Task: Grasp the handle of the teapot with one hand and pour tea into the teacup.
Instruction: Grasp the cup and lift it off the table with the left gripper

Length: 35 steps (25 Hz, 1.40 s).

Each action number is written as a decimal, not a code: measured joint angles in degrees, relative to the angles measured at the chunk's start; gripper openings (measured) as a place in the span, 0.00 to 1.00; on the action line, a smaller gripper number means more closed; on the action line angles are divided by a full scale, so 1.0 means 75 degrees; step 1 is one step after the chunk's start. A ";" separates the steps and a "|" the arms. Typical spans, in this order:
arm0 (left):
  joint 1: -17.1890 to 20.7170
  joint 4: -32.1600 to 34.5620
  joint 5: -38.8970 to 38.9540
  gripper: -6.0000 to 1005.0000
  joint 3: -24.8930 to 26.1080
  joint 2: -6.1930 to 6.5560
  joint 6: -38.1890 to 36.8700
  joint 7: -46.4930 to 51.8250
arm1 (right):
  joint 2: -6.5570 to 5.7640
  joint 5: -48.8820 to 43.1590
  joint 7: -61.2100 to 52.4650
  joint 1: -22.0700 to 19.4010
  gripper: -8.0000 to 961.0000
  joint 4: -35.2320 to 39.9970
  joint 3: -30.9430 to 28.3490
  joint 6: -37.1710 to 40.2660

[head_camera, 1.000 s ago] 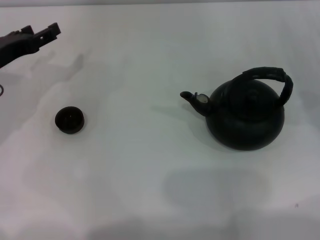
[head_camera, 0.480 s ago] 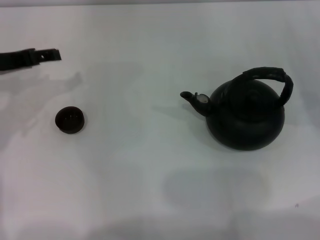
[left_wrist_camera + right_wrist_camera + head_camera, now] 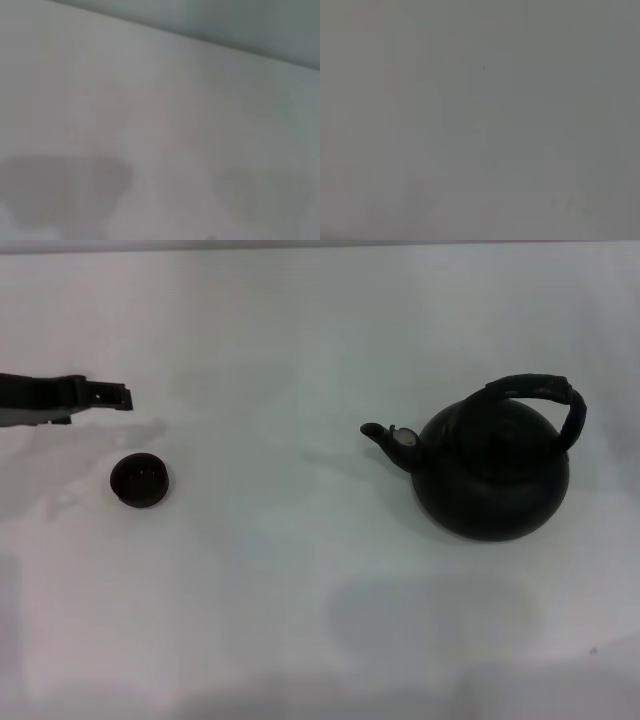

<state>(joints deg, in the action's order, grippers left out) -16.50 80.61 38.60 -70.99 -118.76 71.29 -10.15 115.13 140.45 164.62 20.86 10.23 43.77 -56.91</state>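
In the head view a round matte-black teapot (image 3: 490, 475) stands at the right of the white table, its short spout (image 3: 385, 437) pointing left. Its ribbed black handle (image 3: 545, 395) arches over the top, tilted toward the right. A small dark teacup (image 3: 139, 480) sits upright at the left. My left gripper (image 3: 105, 396) reaches in from the left edge, above and behind the teacup, apart from it and holding nothing. The right gripper is out of view. Both wrist views show only bare table.
The white table (image 3: 300, 570) stretches between teacup and teapot. Faint shadows lie on it near the front edge and around the left arm.
My left gripper has come down and forward toward the teacup, its tip now nearer to it. Teapot and teacup have not moved.
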 joint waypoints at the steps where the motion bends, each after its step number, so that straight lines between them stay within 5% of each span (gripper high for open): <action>1: -0.0052 -0.0067 -0.0011 0.87 -0.0006 0.0000 0.0046 -0.0026 | 0.0001 0.0000 0.0000 -0.0003 0.86 -0.0003 0.0000 0.0000; 12: -0.0003 -0.0316 0.0500 0.87 -0.0562 -0.0022 0.0175 -0.0493 | 0.0002 -0.0001 -0.0008 -0.0004 0.86 -0.0006 0.0000 -0.0001; 19: 0.0963 0.0272 0.1466 0.87 -0.1045 -0.0054 -0.0581 -0.1413 | -0.0007 -0.0006 -0.0003 -0.0039 0.86 -0.0024 0.0001 -0.0007; 26: 0.2863 0.1803 0.1906 0.87 -0.2094 -0.0048 -0.2440 -0.2518 | -0.0010 -0.0048 0.0000 -0.0156 0.86 0.0016 0.0001 0.0004; 35: 0.3878 0.1339 0.2405 0.87 -0.4448 -0.0038 -0.6152 -0.4812 | -0.0032 -0.0060 0.0001 -0.0300 0.86 0.0029 0.0003 0.0016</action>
<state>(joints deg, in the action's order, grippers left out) 12.58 90.65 56.63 -104.35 -119.05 25.15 -46.24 114.88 140.00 164.62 18.61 10.45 43.79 -56.79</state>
